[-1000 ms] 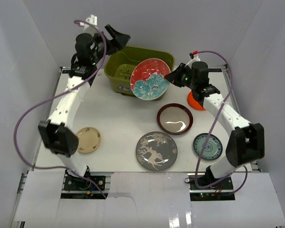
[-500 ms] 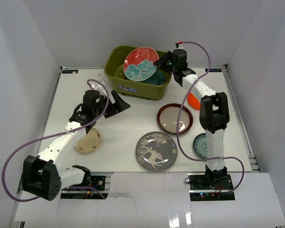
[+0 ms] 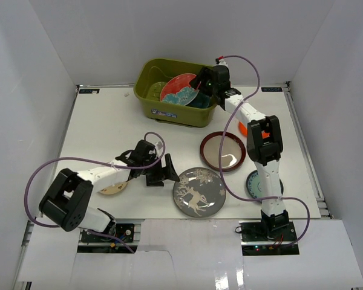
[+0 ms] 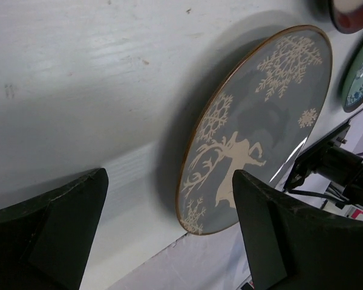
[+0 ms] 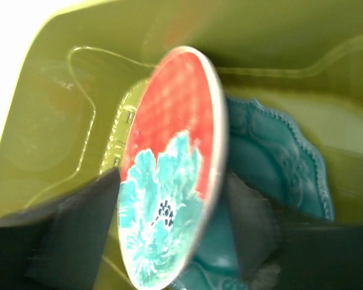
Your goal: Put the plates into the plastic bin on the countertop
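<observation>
Olive-green rectangular plastic bin (image 3: 146, 90) stands on the white tabletop (image 3: 109, 127). Inside its rim, the right fingers (image 5: 72, 232) release a round red plate with a teal flower (image 5: 169, 163), steeply tilted, over a teal scalloped plate (image 5: 278, 169) lying in the bin. Well in front of the bin, the left fingers (image 4: 272, 235) are spread wide, holding nothing, just beside a grey plate with a white deer (image 4: 254, 121). A dark-red-rimmed plate (image 3: 222, 151) lies between that plate and the bin.
</observation>
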Controlling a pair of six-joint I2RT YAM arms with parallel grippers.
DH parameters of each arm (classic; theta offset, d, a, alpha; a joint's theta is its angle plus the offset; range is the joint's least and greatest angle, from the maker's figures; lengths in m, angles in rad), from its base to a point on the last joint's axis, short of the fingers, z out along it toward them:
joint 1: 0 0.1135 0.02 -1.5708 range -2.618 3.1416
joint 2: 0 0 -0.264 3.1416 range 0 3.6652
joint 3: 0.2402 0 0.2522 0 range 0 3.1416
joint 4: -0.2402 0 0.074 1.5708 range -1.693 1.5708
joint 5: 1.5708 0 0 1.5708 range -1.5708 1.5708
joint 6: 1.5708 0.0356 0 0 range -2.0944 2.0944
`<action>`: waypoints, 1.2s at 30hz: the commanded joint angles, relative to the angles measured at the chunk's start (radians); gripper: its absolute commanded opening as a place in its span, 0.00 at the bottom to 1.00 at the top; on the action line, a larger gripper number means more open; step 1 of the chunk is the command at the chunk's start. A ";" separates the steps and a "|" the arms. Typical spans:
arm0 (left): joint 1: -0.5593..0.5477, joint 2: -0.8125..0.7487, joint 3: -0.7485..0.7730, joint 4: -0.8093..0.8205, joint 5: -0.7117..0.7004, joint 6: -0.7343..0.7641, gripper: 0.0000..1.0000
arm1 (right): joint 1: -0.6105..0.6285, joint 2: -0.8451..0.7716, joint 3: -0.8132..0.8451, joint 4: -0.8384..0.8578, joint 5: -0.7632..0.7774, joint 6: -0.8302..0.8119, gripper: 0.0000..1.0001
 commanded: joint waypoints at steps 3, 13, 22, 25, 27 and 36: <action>-0.037 0.063 -0.005 0.061 0.039 0.025 0.90 | 0.040 -0.062 0.083 0.068 0.098 -0.155 0.91; -0.074 0.180 -0.062 0.149 0.059 0.042 0.78 | 0.061 -0.357 -0.141 -0.035 0.241 -0.434 0.90; -0.099 0.206 -0.064 0.155 -0.012 0.042 0.41 | 0.057 -0.857 -0.790 0.036 0.247 -0.356 0.77; -0.100 0.177 -0.077 0.150 -0.058 0.042 0.12 | 0.038 -1.052 -1.092 0.065 0.226 -0.272 0.41; -0.100 0.122 -0.076 0.118 -0.099 0.054 0.00 | -0.006 -1.146 -1.282 0.042 0.217 -0.234 0.26; -0.099 -0.212 -0.058 0.031 -0.194 -0.009 0.00 | -0.271 -1.322 -1.526 0.022 -0.001 -0.197 0.72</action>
